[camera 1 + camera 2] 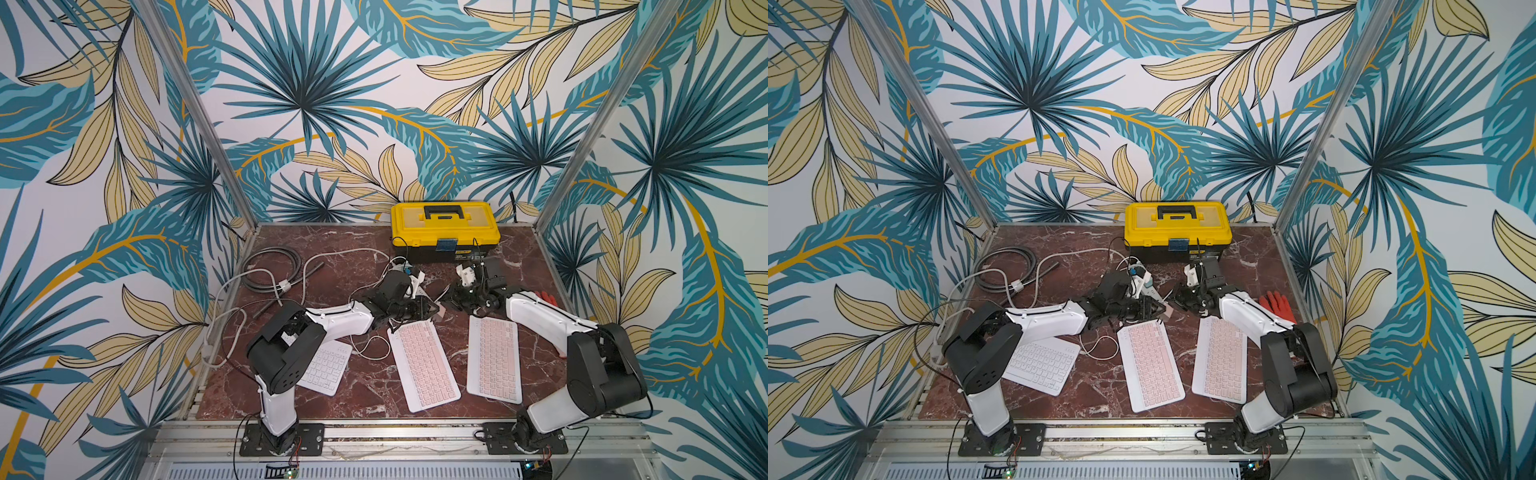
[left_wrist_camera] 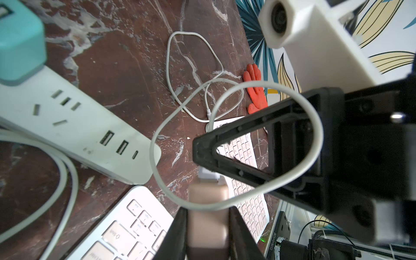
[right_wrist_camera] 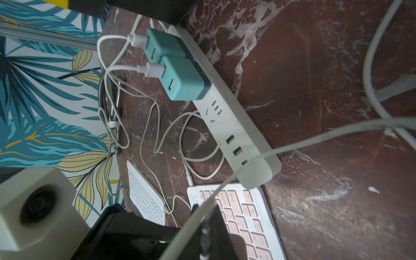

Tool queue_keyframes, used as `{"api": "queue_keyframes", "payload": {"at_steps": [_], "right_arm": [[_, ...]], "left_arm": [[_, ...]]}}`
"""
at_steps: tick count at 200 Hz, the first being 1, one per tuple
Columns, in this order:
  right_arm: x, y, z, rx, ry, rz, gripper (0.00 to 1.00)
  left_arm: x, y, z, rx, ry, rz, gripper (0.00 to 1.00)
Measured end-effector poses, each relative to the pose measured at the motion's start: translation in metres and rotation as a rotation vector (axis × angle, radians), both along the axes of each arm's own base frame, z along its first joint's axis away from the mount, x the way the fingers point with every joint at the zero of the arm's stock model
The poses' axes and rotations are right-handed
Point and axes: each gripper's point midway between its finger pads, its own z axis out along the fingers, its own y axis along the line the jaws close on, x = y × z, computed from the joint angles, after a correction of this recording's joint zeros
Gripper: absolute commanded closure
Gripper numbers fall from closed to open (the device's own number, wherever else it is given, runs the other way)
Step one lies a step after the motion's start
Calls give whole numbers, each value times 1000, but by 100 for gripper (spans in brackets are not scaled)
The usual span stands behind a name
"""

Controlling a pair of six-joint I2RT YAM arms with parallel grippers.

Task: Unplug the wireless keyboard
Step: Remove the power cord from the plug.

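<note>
Three keyboards lie on the marble table: a white one [image 1: 326,368], a middle pink-keyed one [image 1: 424,365] and a right pink-keyed one [image 1: 494,359]. My left gripper [image 2: 208,210] is shut on a rose-gold charger block [image 2: 208,225] above the middle keyboard's far end. A white USB plug [image 2: 206,174] sits against the block's end, and my right gripper [image 2: 200,155] is shut on that plug. The plug's white cable [image 2: 315,126] loops round to the far corner of the right keyboard [image 2: 254,209]. In the right wrist view the cable runs between the shut right gripper [image 3: 203,216].
A white power strip [image 3: 236,135] with two teal adapters [image 3: 180,78] lies behind the keyboards, with loose white cables around it. A yellow toolbox [image 1: 444,226] stands at the back. A red glove [image 1: 1277,305] lies at the right, and a grey cable coil [image 1: 270,266] at the back left.
</note>
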Motion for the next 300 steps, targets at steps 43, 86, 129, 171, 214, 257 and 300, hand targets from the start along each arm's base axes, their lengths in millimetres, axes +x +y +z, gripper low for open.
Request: {"api": "queue_keyframes", "payload": {"at_steps": [43, 86, 129, 171, 214, 257, 300], "right_arm": [[3, 1, 3, 46, -54, -78, 100], [9, 2, 14, 60, -67, -89, 100], [5, 0, 12, 41, -38, -89, 100], [9, -12, 12, 7, -34, -122, 100], [13, -12, 19, 8, -49, -125, 100], [12, -9, 19, 10, -48, -119, 100], [11, -6, 20, 17, -43, -116, 100]], "left_arm": [[2, 0, 3, -8, 12, 7, 100], [6, -2, 12, -28, 9, -12, 94], [1, -3, 10, -42, 31, -51, 61], [-5, -15, 15, -77, 57, -124, 51], [-9, -19, 14, -89, 72, -154, 46], [-8, -23, 4, -78, 93, -155, 51], [-3, -28, 5, -82, 86, -155, 56]]}}
